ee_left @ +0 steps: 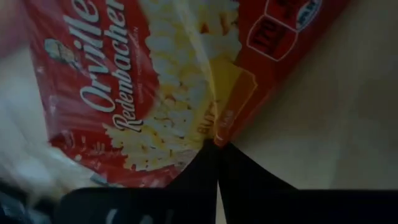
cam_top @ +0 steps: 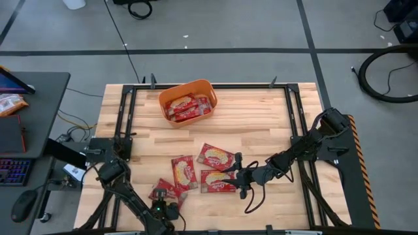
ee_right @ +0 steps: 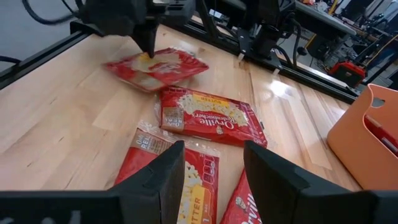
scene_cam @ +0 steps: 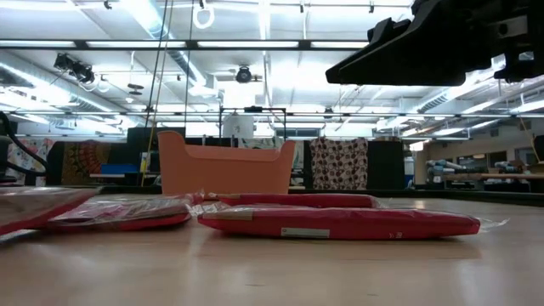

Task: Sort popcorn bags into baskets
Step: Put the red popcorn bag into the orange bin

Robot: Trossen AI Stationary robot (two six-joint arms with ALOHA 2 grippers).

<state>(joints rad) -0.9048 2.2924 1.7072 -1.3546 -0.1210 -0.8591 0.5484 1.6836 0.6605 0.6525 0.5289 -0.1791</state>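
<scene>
Left pincer (cam_top: 163, 207) is clamped shut on 1 popcorn bag (cam_top: 164, 193) at the table's (cam_top: 261, 130) near edge, right pincer (cam_top: 239, 175) open over another bag (cam_top: 218, 181) — pick step, nxt: lift & carry to orange basket (cam_top: 187, 102) w/ pkts inside.

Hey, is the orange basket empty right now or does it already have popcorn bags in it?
Not empty. The high view shows the orange basket at the table's far edge with several red popcorn bags lying inside it; the exact count cannot be told.
</scene>
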